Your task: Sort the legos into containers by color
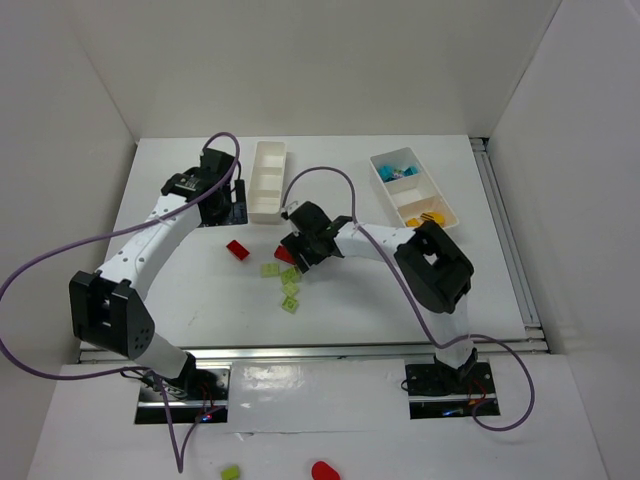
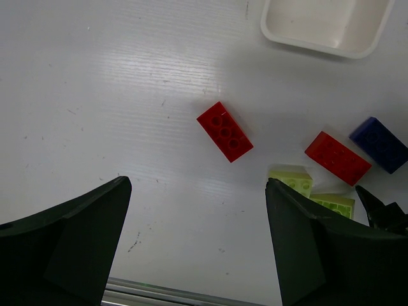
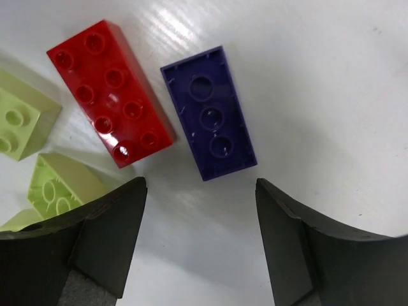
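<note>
The right gripper point(image 3: 199, 191) is wide open and holds nothing. It hangs low over the table point(image 1: 350, 300) with its black fingers point(image 3: 102, 236) pointing down. A purple brick point(image 3: 209, 113) lies just ahead of the gap between the fingers. It lies flat with its hollow side up. Just beside it is a red brick point(image 3: 109, 92) with its bumps up. The two sit close together, but I cannot tell if they touch. Light green bricks point(image 3: 19, 115) sit close on the other side of the red one. One green brick sits by the tip of a finger.

The left gripper point(image 2: 197, 185) is wide open too, with nothing in it. It hangs above the table. A lone red brick point(image 2: 224, 132) lies flat ahead of it, apart from the other bricks, and nothing touches it.

From above, the heap of bricks is in the middle of the table, between the two arms. The left tray point(image 1: 267, 180) stands at the far side, next to the left gripper. The right tray point(image 1: 413, 192) stands far off to the right, turned a bit. Cyan bricks point(image 1: 398, 172) are in its far box. Yellow-orange bricks point(image 1: 428, 216) are in its near box.
</note>
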You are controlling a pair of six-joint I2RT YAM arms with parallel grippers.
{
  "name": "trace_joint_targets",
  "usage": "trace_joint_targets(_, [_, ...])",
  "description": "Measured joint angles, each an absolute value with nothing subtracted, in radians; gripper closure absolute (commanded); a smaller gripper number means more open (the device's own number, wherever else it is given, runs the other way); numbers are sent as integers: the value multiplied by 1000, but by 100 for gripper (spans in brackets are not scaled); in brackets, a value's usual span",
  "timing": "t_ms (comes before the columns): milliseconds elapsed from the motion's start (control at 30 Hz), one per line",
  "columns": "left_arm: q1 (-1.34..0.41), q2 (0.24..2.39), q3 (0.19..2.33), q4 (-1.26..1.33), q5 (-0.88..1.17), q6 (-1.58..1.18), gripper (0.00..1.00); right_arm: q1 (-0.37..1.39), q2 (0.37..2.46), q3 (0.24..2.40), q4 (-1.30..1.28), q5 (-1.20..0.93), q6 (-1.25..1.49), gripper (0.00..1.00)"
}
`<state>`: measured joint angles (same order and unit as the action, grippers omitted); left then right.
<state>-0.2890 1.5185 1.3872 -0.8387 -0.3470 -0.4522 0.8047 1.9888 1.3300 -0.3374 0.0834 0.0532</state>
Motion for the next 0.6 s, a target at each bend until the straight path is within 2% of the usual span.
trace_joint_targets(233, [-289, 1505, 1387, -841, -355, -453, 4, 790, 2027, 1357, -271, 98, 46, 27])
trace_joint_targets(300, [-289, 1505, 1387, -842, -355, -453, 4, 778, 2035, 1362, -251, 86, 52, 32])
trace_joint_targets(333, [-289, 1505, 1387, -844, -355, -452, 4, 771, 2038, 1362, -241, 81, 55, 39])
trace_joint_targets(400, [-289, 1505, 1387, -845, -355, -452, 4, 759, 2040, 1362, -230, 75, 61, 48])
trace_joint_targets(433, [-289, 1505, 1387, -846, -355, -452, 4, 756, 2041, 1362, -227, 75, 62, 57])
trace_joint_targets(500, [-289, 1505, 1387, -845, -355, -452, 4, 749, 2041, 1362, -223, 75, 62, 64])
trace_joint_targets(600, [-289, 1505, 1387, -846, -355, -452, 4, 746, 2041, 1362, -221, 75, 66, 67])
